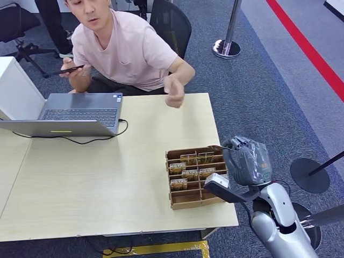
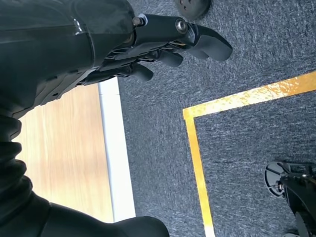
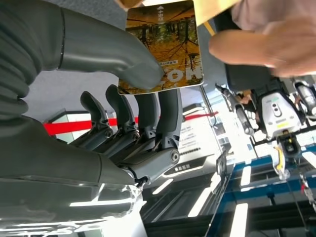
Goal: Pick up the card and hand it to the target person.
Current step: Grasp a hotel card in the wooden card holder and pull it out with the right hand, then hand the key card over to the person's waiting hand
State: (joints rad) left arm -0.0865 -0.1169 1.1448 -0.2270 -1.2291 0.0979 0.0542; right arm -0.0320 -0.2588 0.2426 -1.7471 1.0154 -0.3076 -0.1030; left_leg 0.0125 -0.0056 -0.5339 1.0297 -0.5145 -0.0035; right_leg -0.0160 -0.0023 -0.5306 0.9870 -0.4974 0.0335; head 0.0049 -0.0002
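Note:
My right hand [image 1: 246, 160] hovers at the right end of the brown card box [image 1: 175, 200], just off the table's right edge. Up close, its thumb and fingers [image 3: 149, 111] pinch a card [image 3: 175, 34] printed with autumn trees. A person in a pink shirt [image 1: 129, 48] sits behind the table, one hand [image 1: 175, 92] reaching over the far edge. That hand [image 3: 268, 44] is blurred, just beyond the card and apart from it. My left hand [image 2: 164, 47] hangs beside the table edge over the carpet, fingers apart and holding nothing.
Several more cards stand in the box's slots [image 1: 191, 171]. An open laptop [image 1: 77, 114] with a black cable lies at the table's far left. The person's other hand holds a phone [image 1: 66, 70]. Stanchion bases [image 1: 226, 48] [image 1: 310, 174] stand on the carpet to the right.

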